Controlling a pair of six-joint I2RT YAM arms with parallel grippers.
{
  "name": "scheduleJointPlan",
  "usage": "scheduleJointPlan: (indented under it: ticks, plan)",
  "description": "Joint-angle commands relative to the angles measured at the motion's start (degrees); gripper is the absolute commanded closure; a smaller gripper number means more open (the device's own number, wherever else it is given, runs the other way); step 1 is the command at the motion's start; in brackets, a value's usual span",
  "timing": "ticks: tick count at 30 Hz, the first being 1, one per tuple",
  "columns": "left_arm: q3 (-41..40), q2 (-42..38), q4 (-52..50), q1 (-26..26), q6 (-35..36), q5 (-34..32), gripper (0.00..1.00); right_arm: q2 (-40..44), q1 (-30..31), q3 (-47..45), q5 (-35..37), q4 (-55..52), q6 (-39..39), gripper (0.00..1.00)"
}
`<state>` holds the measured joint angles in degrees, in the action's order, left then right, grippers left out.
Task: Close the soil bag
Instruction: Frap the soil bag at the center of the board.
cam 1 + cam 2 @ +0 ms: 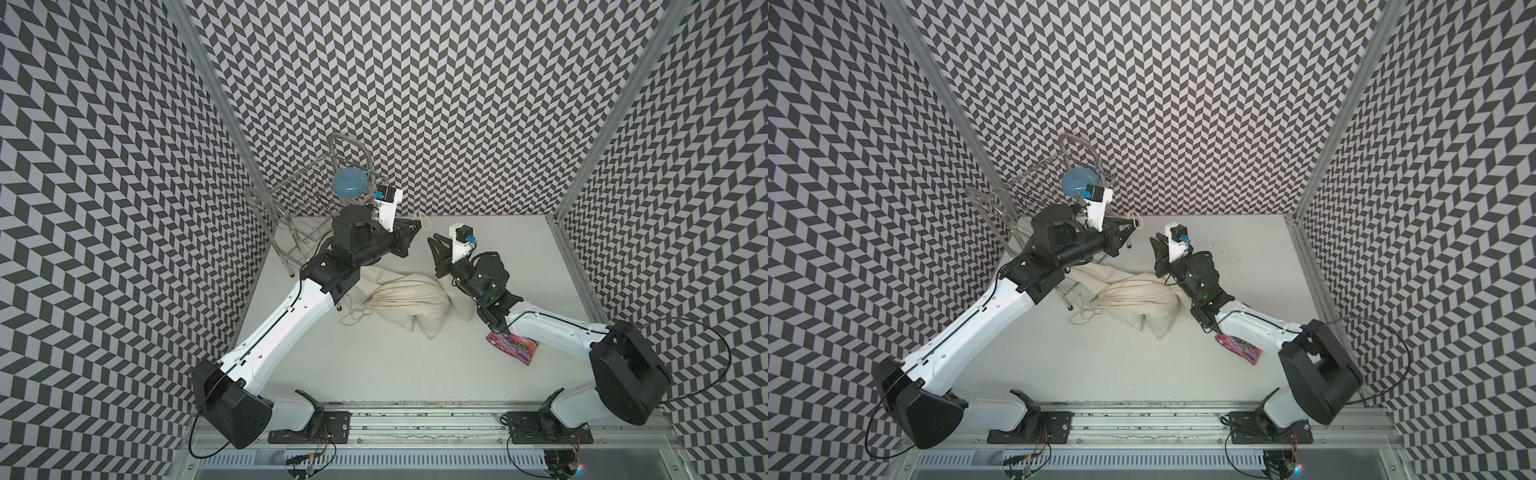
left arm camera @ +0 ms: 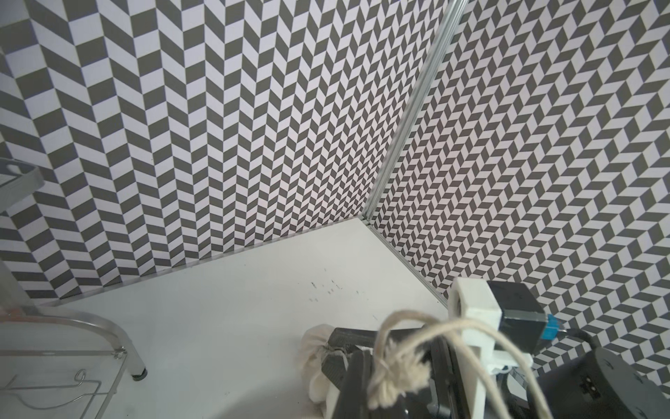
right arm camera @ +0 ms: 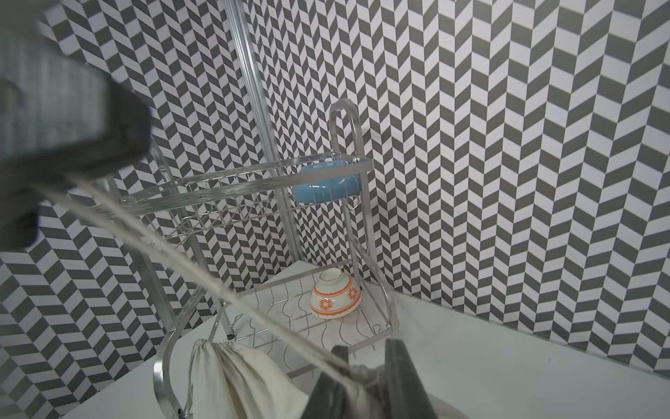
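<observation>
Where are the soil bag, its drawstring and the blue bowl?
soil bag [image 1: 409,297], in a top view, middle of the cloth body.
drawstring [image 2: 388,373], left wrist view, on its frayed knot.
blue bowl [image 1: 350,183], in a top view, centre of the bowl.

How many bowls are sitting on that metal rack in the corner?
2. A blue bowl sits on the upper shelf of the rack; a white bowl with orange patterns lies upside down on the lower shelf. More could be hidden.

a wire rack [image 3: 224,174] holds a blue bowl [image 1: 350,183] above and an orange-patterned bowl [image 3: 335,299] below; a colourful packet [image 1: 515,347] lies apart.
</observation>
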<state>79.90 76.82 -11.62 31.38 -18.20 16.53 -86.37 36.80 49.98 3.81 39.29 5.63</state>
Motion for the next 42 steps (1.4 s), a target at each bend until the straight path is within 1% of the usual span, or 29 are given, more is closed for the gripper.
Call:
scheduleJointPlan:
  ticks: [1, 5, 8, 11, 15, 18, 21, 24, 25, 28, 30, 32, 35, 39, 41, 42]
  plan:
    - [12.2, -9.9, 16.9, -3.0, -1.7, 1.5, 1.0, -3.7, -6.2, -2.7, 18.5, -26.8, 1.7, 0.79]
    - [13.3, -9.6, 16.6, -4.8, -3.2, 2.6, 1.0, -0.2, -6.4, -1.8, 20.1, -28.3, 1.3, 0.78]
    - [11.8, -10.7, 17.6, -5.9, -4.4, 2.6, 1.0, -0.2, -7.2, -2.3, 20.7, -28.2, 1.8, 0.74]
    - [9.4, -12.2, 18.8, -7.2, -4.9, 2.5, 1.0, -2.8, -9.1, -2.2, 17.9, -30.4, 3.7, 0.73]
    - [5.7, -14.4, 20.0, -8.9, -7.0, 0.7, 1.0, -4.2, -10.2, -3.8, 13.8, -29.8, 5.5, 0.71]
    - [3.1, -15.4, 21.6, -10.2, -8.4, 0.6, 1.0, -5.4, -10.4, -3.7, 13.6, -30.0, 5.5, 0.71]
    - [1.3, -15.6, 22.0, -10.9, -8.9, 0.7, 1.0, -5.7, -11.2, -3.8, 12.9, -29.4, 5.5, 0.74]
    - [-2.4, -15.9, 23.4, -11.0, -10.1, 1.3, 1.0, -5.8, -11.9, -3.1, 11.7, -29.1, 4.9, 0.74]
    - [-4.5, -15.8, 24.6, -10.9, -10.8, 2.8, 1.0, -5.5, -11.8, -2.7, 10.4, -28.8, 3.5, 0.73]
    - [-8.5, -14.4, 28.3, -10.2, -12.9, 6.7, 1.0, -3.5, -11.8, -2.7, 4.7, -26.2, 0.4, 0.61]
    - [-11.3, -13.0, 30.4, -8.3, -14.3, 6.2, 1.0, -1.3, -11.7, -2.7, 1.8, -25.3, -0.1, 0.56]
    - [-13.6, -11.8, 33.5, -6.3, -15.3, 5.9, 1.0, 1.6, -11.2, -3.8, -1.4, -23.6, -0.1, 0.49]
    - [-13.5, -9.9, 34.4, -3.7, -15.5, 5.4, 1.0, 7.4, -9.7, -5.1, -5.0, -21.4, -0.6, 0.35]
    - [-11.8, -8.5, 34.0, -0.3, -14.6, 3.4, 1.0, 14.6, -4.5, -5.9, -3.0, -19.9, -1.1, 0.23]
    - [-11.3, -8.0, 33.5, 1.0, -14.1, 2.1, 1.0, 17.5, -1.3, -5.2, 1.3, -19.6, -0.9, 0.17]
    - [-11.1, -7.6, 33.3, 1.5, -14.2, 1.8, 1.0, 18.4, 0.2, -4.6, 3.1, -19.4, -0.6, 0.16]
